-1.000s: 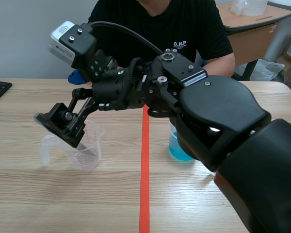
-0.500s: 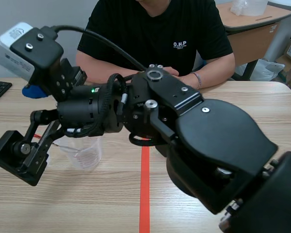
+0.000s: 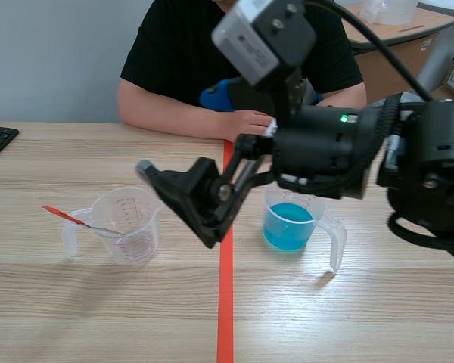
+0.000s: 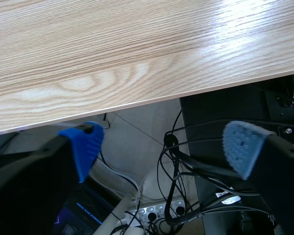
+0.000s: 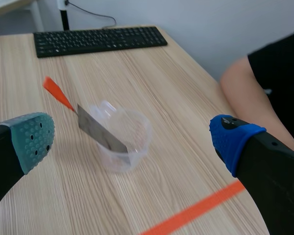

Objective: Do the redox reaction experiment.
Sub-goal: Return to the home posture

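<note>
The right claw (image 5: 132, 140) hangs spread wide above the counter (image 5: 152, 83), its grey-green pad on one side and its blue pad on the other, with nothing pinched between them. Ahead of it, down on the counter, stands a clear measuring cup (image 5: 121, 142) with a thin metal strip (image 5: 101, 132) leaning in it. The strip's orange-red end sticks out over the rim, toward the keyboard (image 5: 98, 36).

In the scene view the right arm lies across the orange tape line (image 3: 225, 302). A second cup holding blue liquid (image 3: 289, 225) stands on the other side of that line, well apart from the clear one.

The left claw (image 4: 161, 147) is spread too (dotted pads far apart, holding nothing), out past the counter's edge and above a tangle of cables (image 4: 186, 161). A person (image 3: 242, 45) in a black shirt sits across the counter, one hand (image 3: 246, 123) resting on it.
</note>
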Robot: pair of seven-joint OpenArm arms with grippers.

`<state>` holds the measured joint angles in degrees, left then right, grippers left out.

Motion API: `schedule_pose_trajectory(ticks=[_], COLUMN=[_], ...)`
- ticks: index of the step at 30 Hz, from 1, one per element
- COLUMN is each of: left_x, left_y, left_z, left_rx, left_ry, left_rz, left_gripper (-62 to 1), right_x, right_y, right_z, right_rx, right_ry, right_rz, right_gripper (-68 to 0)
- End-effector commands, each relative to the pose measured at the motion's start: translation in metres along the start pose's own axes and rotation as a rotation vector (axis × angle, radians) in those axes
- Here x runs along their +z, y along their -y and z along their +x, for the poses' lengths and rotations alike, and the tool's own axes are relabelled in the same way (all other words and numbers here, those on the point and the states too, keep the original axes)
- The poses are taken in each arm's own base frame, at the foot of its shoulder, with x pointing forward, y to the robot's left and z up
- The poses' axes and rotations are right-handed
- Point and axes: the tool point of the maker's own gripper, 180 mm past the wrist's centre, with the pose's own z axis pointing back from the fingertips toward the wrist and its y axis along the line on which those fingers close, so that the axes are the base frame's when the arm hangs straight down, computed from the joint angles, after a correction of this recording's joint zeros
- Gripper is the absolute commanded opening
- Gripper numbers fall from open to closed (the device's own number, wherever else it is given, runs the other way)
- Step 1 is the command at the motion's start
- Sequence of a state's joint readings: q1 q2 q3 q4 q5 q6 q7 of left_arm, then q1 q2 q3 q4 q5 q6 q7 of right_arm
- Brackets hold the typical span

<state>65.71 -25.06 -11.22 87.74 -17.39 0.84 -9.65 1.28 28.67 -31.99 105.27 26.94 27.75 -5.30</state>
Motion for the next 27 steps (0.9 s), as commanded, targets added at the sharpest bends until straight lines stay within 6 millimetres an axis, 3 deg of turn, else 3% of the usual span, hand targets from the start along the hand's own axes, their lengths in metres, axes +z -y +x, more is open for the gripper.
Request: schedule_pose_trajectory(ticks=[1,8,18,27], left_x=[-0.001,0.0,0.003,0.005], left_y=[-0.001,-0.001,-0.001,0.008], left_z=[0.006,0.005,0.002,0.069], left_rx=[0.002,0.002,-0.027,-0.108], left_ry=[0.023,0.022,0.004,0.277], left_rz=[0.006,0.004,-0.025,-0.132], left_gripper=[1.4,1.4,1.4,1.4], right_x=[0.011,0.059,0.103,0.115], right_y=[0.007,0.008,-0.019,-0.013], right_z=[0.003,-0.011,-0.011,-0.005], right_rx=[-0.014,-0.045,-0.083,-0.061], right_ry=[0.016,-0.026,-0.047,-0.065], right_rz=[-0.029,-0.086,-0.102,-0.141], right_gripper=[0.4,0.4,0.4,0.4])
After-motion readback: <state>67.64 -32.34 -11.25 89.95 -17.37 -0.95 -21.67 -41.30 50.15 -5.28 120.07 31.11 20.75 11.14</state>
